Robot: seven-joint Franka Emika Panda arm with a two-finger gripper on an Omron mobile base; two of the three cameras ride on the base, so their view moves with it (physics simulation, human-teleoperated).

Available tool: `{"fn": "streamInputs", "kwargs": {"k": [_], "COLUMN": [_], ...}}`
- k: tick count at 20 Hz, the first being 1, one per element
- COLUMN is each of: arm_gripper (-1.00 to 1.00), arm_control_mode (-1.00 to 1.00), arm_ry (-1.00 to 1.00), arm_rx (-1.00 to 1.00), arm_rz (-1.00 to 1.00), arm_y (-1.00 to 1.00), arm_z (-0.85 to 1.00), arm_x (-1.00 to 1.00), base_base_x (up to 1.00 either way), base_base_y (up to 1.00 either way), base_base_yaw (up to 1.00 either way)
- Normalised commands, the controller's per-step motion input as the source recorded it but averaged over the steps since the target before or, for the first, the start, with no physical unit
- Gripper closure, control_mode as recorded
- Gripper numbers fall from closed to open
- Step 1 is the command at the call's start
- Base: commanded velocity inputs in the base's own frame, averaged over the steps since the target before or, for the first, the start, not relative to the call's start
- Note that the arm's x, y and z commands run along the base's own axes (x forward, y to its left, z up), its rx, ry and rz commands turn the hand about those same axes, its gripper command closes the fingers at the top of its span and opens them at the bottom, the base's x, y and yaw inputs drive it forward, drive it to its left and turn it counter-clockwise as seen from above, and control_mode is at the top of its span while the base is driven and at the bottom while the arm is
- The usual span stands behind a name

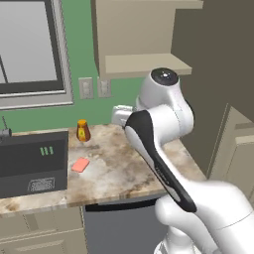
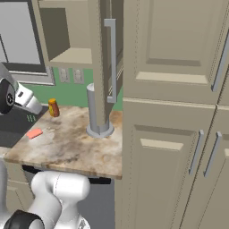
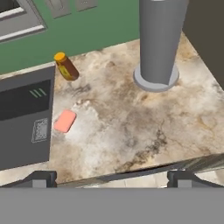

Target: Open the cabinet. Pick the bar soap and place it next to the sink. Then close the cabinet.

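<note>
I see the bar soap (image 3: 65, 120) lying flat on the marbled counter (image 3: 131, 118), just beside the dark sink (image 3: 24, 118) and near the amber jar (image 3: 66, 66). My gripper (image 3: 112, 179) hangs above the counter's front edge, jaws spread wide and empty, soap well off toward its left fingertip. The cabinet (image 2: 76, 33) door stands open above.
</note>
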Motion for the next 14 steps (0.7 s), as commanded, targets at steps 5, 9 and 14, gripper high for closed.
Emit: {"fn": "streamInputs", "kwargs": {"k": [5,9,14], "arm_gripper": [-1.0,-1.0,-1.0], "arm_control_mode": [-1.0,-1.0,-1.0], "arm_ry": [-0.14,-0.15,-0.13], "arm_rx": [0.13,0.09,0.04], "arm_rz": [0.0,0.0,-0.1], "arm_y": [-0.29,-0.27,-0.26], "arm_z": [0.3,0.33,0.31], "arm_x": [-0.39,-0.37,-0.4], "base_base_x": [0.0,0.0,0.0], "base_base_y": [0.0,0.0,0.0], "base_base_yaw": [0.0,0.0,0.0]}}
